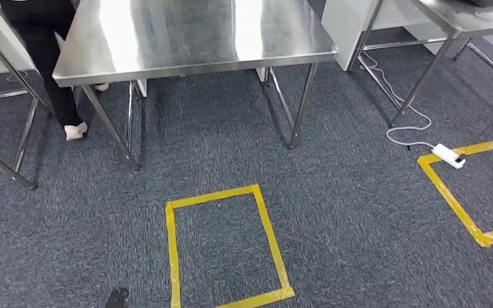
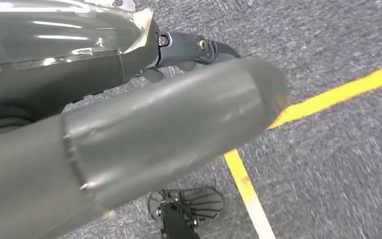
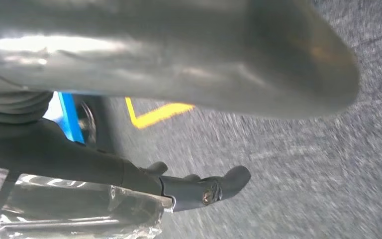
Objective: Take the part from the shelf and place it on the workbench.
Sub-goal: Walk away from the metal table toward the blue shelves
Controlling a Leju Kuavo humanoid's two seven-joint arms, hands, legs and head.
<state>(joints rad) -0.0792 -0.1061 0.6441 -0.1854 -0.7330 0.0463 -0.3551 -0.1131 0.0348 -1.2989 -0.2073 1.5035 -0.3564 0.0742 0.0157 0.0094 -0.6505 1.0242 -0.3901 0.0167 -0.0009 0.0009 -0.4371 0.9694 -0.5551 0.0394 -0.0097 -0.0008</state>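
A grey-blue carpet [image 1: 346, 212] covers the room's floor. At 12 o'clock in the head view stands the steel workbench [image 1: 186, 38], its polished top bare and streaked with bright ceiling reflections, on thin metal legs. Just behind its corner at 10 o'clock a person [image 1: 45, 45] in dark trousers and pale shoes stands on the carpet. At 2 o'clock is a second steel table [image 1: 462, 22], with a white cabinet [image 1: 346, 25] between it and the workbench.

A yellow tape rectangle [image 1: 170, 256] is stuck to the carpet at 6 o'clock, near the workbench legs. Another taped outline [image 1: 446, 192] lies at 3 o'clock, with a white power strip [image 1: 449, 156] resting on its far corner.

The left hand [image 2: 79, 84] hangs over carpet and tape, thumb and dark fingers [image 2: 199, 47] apart, grasping nothing. The right hand [image 3: 94, 164] likewise hangs released, with carpet visible between its thumb and fingers [image 3: 204, 191]. Where the part is, I cannot tell
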